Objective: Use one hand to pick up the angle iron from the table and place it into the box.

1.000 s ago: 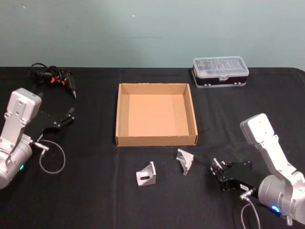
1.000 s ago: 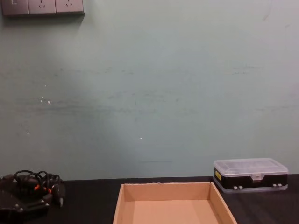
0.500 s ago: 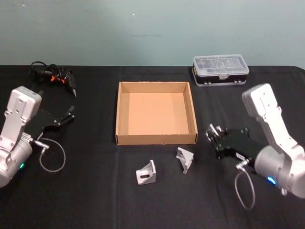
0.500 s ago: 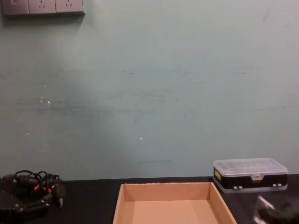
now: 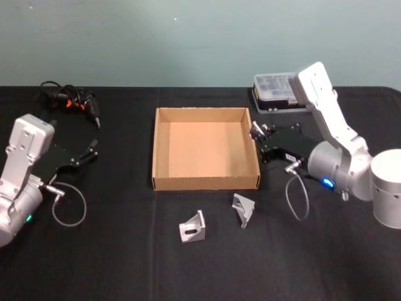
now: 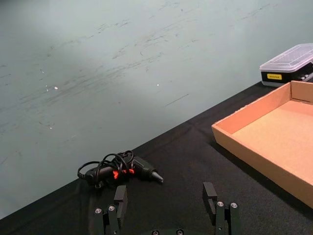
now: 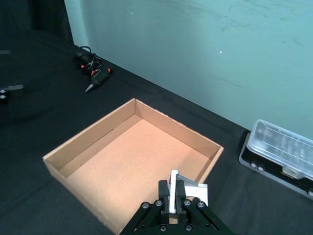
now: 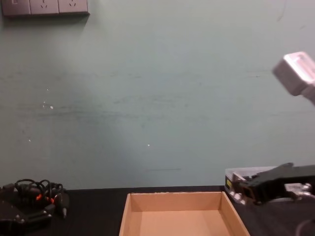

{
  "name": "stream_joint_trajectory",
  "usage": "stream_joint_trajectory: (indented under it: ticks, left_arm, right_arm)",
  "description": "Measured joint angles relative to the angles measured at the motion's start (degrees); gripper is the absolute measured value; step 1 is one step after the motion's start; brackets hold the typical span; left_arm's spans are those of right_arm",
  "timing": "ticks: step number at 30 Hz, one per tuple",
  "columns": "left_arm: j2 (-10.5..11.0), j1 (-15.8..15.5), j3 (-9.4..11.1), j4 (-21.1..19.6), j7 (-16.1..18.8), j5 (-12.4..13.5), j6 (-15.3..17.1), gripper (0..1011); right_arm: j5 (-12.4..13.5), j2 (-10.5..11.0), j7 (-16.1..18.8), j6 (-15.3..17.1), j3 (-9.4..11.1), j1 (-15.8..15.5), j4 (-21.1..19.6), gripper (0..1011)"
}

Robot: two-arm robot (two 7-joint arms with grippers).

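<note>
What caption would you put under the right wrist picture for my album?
Right gripper holding an angle iron at the edge of the tan cardboard box.

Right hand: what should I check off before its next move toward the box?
1. The angle iron clamped in the right hand: ok.
2. The right hand well inside the box walls: not ok, it is at the right wall.
3. The box open-topped and lying flat: ok.
4. The left hand parked away from the box: ok.
5. The other angle irons on the table, away from the right hand: ok.
</note>
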Motion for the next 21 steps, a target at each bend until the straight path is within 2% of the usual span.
stream_joint_trajectory:
  ticks: [2, 3, 6, 12, 14, 17, 21]
  left_arm:
    - [0.0, 0.0, 0.0, 0.0, 0.0, 0.0, 0.0, 1011]
    - [0.0, 0.0, 0.0, 0.0, 0.0, 0.0, 0.0, 1011]
    - [0.0, 0.0, 0.0, 0.0, 0.0, 0.0, 0.0, 1011]
    - [0.0, 0.0, 0.0, 0.0, 0.0, 0.0, 0.0, 1011]
    - [0.0, 0.0, 0.0, 0.0, 0.0, 0.0, 0.0, 1011]
    - [0.0, 0.0, 0.0, 0.0, 0.0, 0.0, 0.0, 1011]
    - [0.0, 0.0, 0.0, 0.0, 0.0, 0.0, 0.0, 1011]
  right_arm:
    - [-0.2, -0.4, 0.2, 0.0, -0.3, 0.7, 1.0, 80]
    - [-0.8, -1.8, 0.9, -0.3, -0.9, 2.9, 3.9, 79]
    - [-1.1, -3.1, 1.6, -0.7, -1.3, 4.6, 6.3, 79]
    - [-2.6, -7.0, 2.8, -1.8, -2.6, 9.3, 14.3, 79]
    - [-2.8, -7.5, 2.8, -2.0, -2.7, 9.8, 15.2, 79]
    - [-3.6, -9.7, 2.8, -2.6, -3.1, 11.9, 20.0, 79]
    - [-3.9, -11.3, 3.1, -3.5, -3.1, 13.5, 23.8, 79]
